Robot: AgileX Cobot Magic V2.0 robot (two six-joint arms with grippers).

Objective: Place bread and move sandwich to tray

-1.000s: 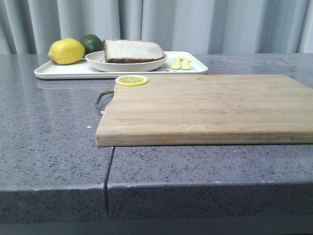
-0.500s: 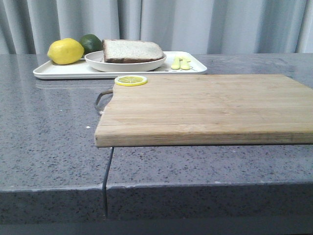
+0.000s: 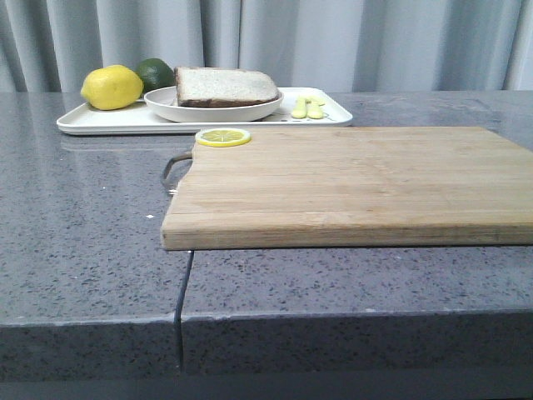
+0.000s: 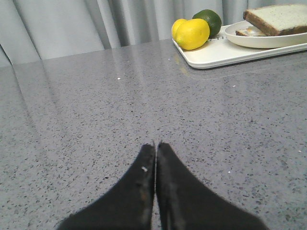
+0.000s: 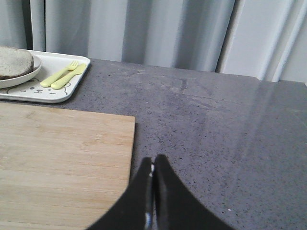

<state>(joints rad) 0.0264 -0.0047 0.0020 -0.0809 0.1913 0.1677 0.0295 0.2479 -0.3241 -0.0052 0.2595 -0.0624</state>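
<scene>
Partly hidden sandwich [image 4: 276, 18] filling.

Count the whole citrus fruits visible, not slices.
2: two yellow lemons at the tray's left end; the green avocado just behind them isn't citrus. None elsewhere in view; the plate could hide something.

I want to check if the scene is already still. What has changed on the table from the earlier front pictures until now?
Almost nothing. Between the oldest picture and the next, the whole front view shifted very slightly, all things together, which looks like camera movement, not a moved object. Since then, no visible change: the sandwich lies on its plate on the tray, the lemon slice on the cutting board. No arm appears in the front view.
</scene>
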